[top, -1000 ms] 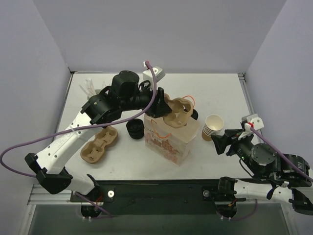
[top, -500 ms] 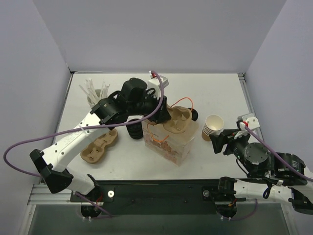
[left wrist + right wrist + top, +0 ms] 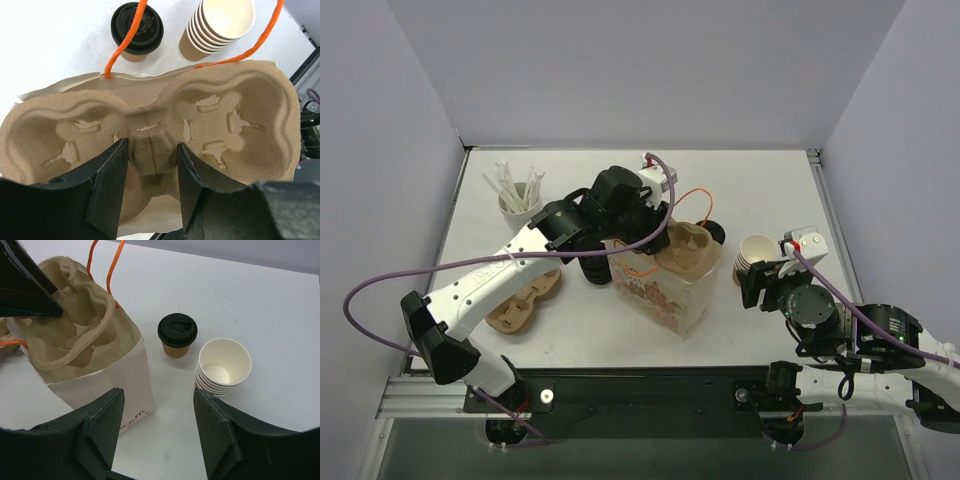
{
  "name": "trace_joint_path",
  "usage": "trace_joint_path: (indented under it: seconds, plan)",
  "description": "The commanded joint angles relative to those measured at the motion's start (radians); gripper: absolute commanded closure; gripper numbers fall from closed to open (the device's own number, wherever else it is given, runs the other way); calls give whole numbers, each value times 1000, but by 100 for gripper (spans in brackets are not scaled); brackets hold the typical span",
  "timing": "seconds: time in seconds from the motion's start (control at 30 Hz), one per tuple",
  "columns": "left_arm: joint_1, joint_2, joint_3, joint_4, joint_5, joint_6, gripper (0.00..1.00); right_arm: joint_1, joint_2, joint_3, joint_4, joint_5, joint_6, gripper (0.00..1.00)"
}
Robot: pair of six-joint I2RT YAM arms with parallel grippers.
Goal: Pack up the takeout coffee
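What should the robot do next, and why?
Probably lower the brown moulded-pulp cup carrier deeper into the white paper bag: the left gripper grips its centre ridge, and it sits only at the bag's mouth. The lidded brown paper coffee cup stands outside.

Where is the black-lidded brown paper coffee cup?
Right wrist view: the black-lidded brown paper cup stands centrally, between the white paper bag and the stack of lidless brown cups.

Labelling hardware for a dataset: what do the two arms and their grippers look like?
Left arm and right arm: white link shells, black joints, a lilac cable looping along each, a white block at each wrist. Left gripper and right gripper: two flat, angular black fingers each.
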Motion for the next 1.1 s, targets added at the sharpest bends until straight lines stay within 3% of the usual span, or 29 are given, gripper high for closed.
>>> trace_joint_path:
  seconds: [0.0,1.07]
  plan:
    - [-26,21,50,-40,-51,34,52,7,-7,26,4,54,22,42]
    - [-154,151,41,-144,-247,-16,51,7,-33,13,5,34,4,42]
